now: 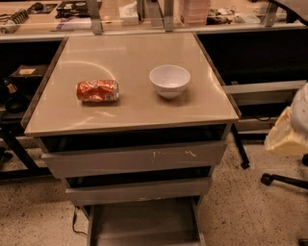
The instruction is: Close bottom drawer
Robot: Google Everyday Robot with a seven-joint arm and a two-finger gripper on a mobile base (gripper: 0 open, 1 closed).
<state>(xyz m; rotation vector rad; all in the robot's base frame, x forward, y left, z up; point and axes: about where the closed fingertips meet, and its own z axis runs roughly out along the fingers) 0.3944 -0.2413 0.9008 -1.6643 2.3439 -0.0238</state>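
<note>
The bottom drawer (pixel 144 223) is the narrowest grey metal drawer. It stands pulled out toward me at the bottom of the frame, and its flat floor is bare. Its front edge is cut off by the frame. Above it are the mid-width drawer (pixel 139 190) and the widest drawer (pixel 134 159) with white scratch marks, both slightly out. My gripper (pixel 288 134) is a white and tan shape at the right edge, beside the cabinet at the height of the top drawer. It is apart from all drawers.
A crushed red can (pixel 97 91) and a white bowl (pixel 169 80) sit on the beige cabinet top (pixel 130 113). An office chair base (pixel 284 180) is on the speckled floor at right. A cluttered bench (pixel 144 14) runs behind. A cable (pixel 74 222) hangs at lower left.
</note>
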